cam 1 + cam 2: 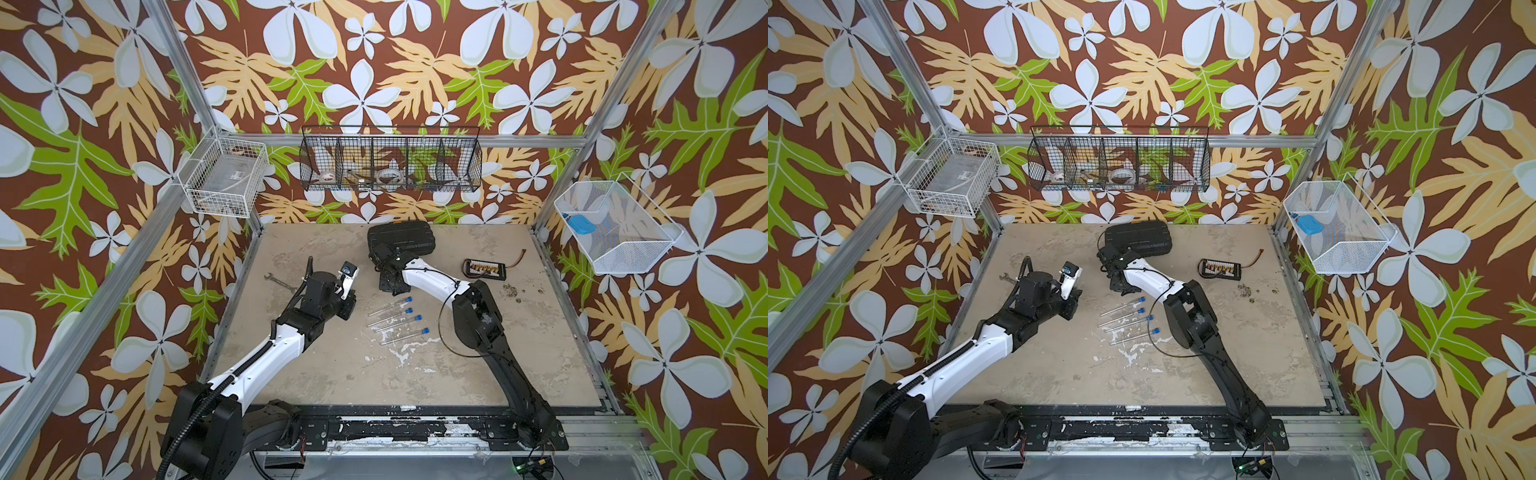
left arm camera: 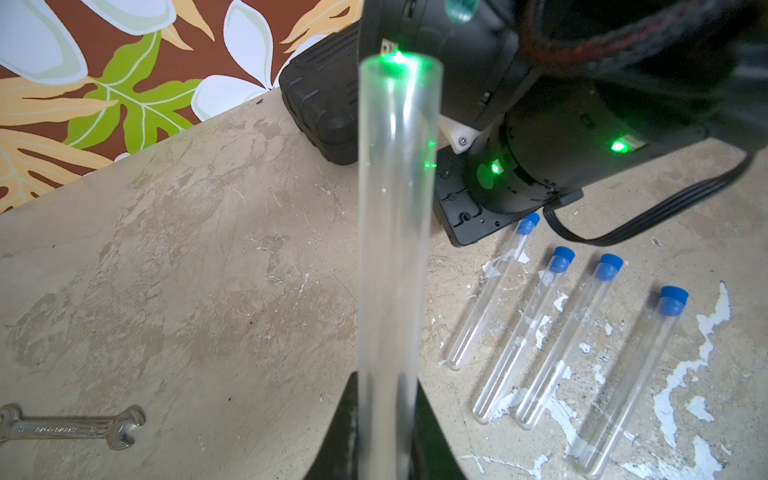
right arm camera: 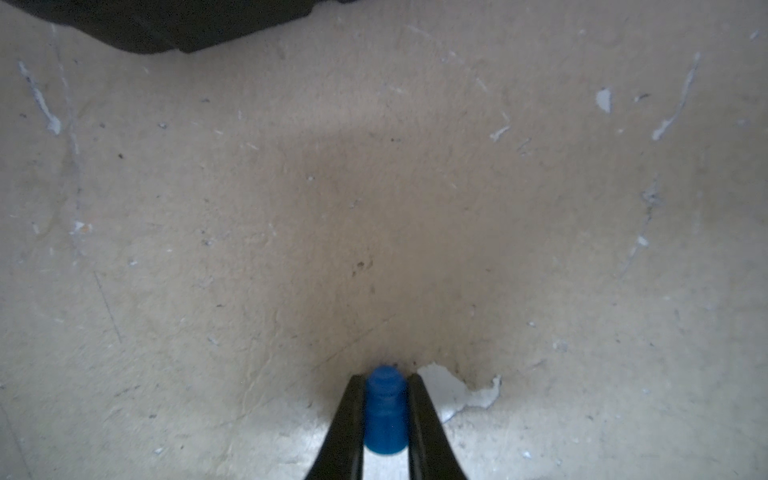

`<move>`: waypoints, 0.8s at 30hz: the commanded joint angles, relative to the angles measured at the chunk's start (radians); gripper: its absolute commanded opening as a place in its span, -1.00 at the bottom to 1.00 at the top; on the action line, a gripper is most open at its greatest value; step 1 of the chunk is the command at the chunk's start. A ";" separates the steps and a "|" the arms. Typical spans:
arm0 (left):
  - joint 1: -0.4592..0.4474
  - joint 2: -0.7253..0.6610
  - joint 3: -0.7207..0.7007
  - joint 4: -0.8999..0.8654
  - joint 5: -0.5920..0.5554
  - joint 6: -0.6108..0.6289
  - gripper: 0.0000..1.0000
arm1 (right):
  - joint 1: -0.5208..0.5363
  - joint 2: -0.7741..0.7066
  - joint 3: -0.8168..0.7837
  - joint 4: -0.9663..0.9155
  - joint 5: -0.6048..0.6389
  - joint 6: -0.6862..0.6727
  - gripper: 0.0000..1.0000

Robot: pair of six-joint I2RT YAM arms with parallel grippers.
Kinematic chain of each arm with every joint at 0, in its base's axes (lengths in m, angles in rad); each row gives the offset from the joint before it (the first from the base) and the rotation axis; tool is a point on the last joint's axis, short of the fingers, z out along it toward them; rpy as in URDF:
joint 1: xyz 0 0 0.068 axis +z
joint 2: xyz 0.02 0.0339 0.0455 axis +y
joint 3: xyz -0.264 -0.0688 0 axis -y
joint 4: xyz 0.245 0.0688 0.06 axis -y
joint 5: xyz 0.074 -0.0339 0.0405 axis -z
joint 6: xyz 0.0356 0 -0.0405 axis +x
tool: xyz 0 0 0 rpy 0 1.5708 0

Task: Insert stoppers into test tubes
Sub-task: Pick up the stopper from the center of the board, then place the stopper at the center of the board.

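Table (image 1: 332, 374): beige board, worn, with white chipped patches (image 1: 401, 357) around the centre. Lying on it:
- Four test tubes (image 1: 390, 318) mid-table, flat, side by side in a close, roughly parallel row. Each has one of the blue stoppers (image 1: 417, 318) in the end facing the right side.
- Open-end wrench (image 1: 279, 281), flat, near the left edge.
- Black hard case (image 1: 409, 239) at the back edge.
- Small connector board (image 1: 484, 268) with a wire lead, right of the case.
- Dark crumbs (image 1: 513, 289) scattered just in front of that board.
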 commanded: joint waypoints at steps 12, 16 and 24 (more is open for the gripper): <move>0.002 -0.005 0.022 -0.008 -0.020 0.040 -1.00 | -0.020 -0.385 -0.269 0.176 -0.101 -0.203 -0.88; 0.002 -0.016 0.013 -0.008 -0.019 0.052 -1.00 | -0.020 -0.617 -0.563 0.325 -0.205 -0.406 -0.87; 0.001 -0.035 -0.016 0.006 0.011 0.068 -1.00 | 0.002 -1.003 -1.109 0.456 -0.504 -0.824 -0.77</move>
